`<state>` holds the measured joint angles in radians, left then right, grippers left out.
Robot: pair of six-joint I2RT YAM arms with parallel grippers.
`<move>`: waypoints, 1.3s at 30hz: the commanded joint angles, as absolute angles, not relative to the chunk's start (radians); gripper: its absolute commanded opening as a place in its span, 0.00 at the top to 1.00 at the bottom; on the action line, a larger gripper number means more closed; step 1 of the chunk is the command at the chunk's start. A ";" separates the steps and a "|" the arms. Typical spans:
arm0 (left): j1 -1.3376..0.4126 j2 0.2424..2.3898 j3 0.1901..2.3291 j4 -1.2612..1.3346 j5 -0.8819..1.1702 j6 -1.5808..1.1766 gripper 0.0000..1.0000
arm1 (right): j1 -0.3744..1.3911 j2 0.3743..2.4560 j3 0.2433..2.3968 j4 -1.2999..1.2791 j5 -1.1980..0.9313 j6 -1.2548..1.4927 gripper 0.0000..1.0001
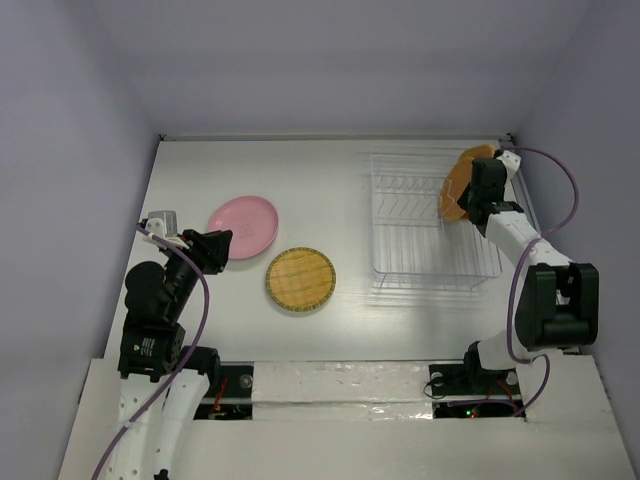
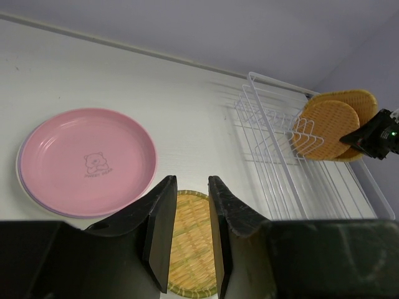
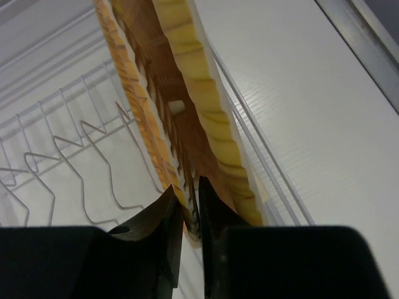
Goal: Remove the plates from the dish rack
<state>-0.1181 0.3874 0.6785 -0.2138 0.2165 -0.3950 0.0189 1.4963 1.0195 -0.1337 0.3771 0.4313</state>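
Lift-out step in hand: right pincer (image 3: 190, 208) clamped on an orange woven plate (image 3: 177, 124) standing at the dish rack's (image 1: 420, 262) far right end; left pincer (image 2: 190, 184) parted, empty, over the surface (image 1: 400, 330). Next move, by judgement: straight lift clear of the wires

Pink plate (image 1: 243, 226), orange woven plates (image 1: 300, 279)

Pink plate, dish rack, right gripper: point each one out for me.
Pink plate (image 1: 243, 226), top external view, centre of its face.
Dish rack (image 1: 415, 252), top external view, bare wire floor.
Right gripper (image 3: 189, 198), right wrist view, between fingertips pinching the orange plate (image 3: 141, 118) rim.
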 commanded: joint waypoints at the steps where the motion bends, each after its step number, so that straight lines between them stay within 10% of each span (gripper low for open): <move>1: -0.123 0.382 0.672 -0.170 0.215 -0.391 0.76 | 0.009 1.467 1.062 -0.089 0.368 0.431 0.88; 22: -0.114 0.400 0.670 -0.166 0.218 -0.390 0.75 | 0.150 1.112 1.103 -0.204 0.397 0.273 1.00; 39: -0.104 0.410 0.669 -0.164 0.227 -0.388 0.75 | 0.581 1.318 1.025 -0.017 -0.339 0.416 1.00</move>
